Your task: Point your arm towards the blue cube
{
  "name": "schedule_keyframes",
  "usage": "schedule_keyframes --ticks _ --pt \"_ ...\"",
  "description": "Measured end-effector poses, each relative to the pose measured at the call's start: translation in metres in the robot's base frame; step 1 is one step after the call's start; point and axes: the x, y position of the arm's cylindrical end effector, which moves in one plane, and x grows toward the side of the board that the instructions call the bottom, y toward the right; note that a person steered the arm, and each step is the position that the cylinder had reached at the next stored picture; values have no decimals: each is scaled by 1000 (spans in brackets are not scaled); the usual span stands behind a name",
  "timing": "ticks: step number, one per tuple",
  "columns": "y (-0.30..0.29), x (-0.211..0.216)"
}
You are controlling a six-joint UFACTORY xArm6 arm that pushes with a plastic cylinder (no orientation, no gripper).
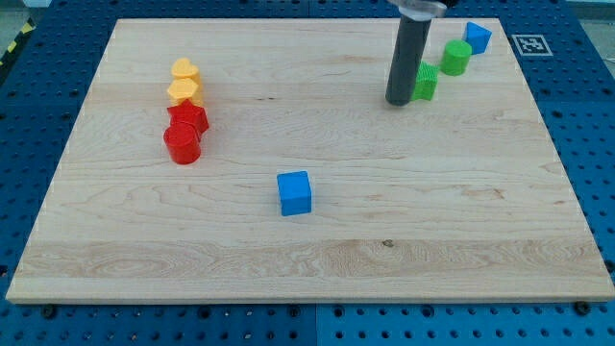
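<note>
The blue cube (295,192) sits near the middle of the wooden board (307,259), a little toward the view's bottom. My tip (398,101) rests on the board at the view's upper right, well up and to the right of the blue cube. It stands right beside a green block (425,83), touching or nearly touching its left side.
A green cylinder (455,58) and a second blue block (477,37) lie at the view's top right. At the left, two yellow blocks (184,82) sit in a column above a red block (189,117) and a red cylinder (182,143).
</note>
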Motion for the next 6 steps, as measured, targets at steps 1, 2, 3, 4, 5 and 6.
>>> schedule_keyframes --ticks 1,2,3,4,5,6 --pt "4 44" --pt "-25 81" --pt "-97 91" --pt "-178 102" --pt "-226 131" --pt "-222 158"
